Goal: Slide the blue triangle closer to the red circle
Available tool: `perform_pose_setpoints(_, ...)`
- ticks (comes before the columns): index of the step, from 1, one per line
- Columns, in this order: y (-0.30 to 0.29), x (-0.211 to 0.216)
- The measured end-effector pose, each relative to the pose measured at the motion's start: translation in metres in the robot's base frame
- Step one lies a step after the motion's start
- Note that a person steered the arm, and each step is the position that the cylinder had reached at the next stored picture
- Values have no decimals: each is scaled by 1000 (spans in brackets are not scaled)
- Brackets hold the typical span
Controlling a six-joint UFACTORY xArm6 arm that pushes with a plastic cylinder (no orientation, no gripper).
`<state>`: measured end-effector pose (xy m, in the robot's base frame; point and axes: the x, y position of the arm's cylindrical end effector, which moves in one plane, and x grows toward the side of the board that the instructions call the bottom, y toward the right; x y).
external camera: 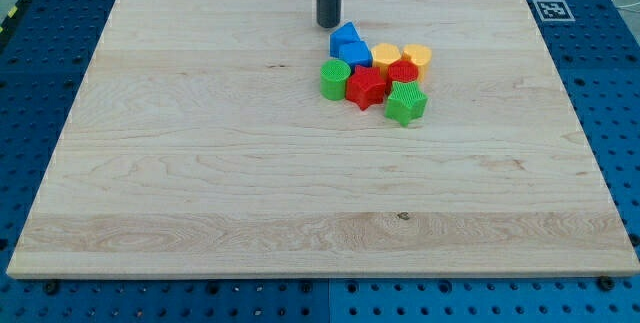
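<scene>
My tip (329,26) rests on the board near the view's top centre, just to the upper left of the block cluster. A blue triangle-like block (345,35) lies right beside the tip, close to touching it. A second blue block (356,54) sits just below it. The red round block (403,71) lies in the cluster to the lower right of the blue blocks. A red star (366,88) sits below the second blue block.
A green round block (334,79) is at the cluster's left and a green star (406,103) at its lower right. Two yellow blocks (386,56) (418,58) lie at its top right. The wooden board (200,163) sits on a blue perforated table.
</scene>
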<state>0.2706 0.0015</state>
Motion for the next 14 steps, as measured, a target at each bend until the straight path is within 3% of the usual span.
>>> perform_pose_setpoints(1,-21,-2)
perform_pose_setpoints(4,-17,54)
perform_pose_setpoints(7,46,18)
perform_pose_setpoints(9,17,12)
perform_pose_setpoints(11,-11,58)
perform_pose_setpoints(14,66,56)
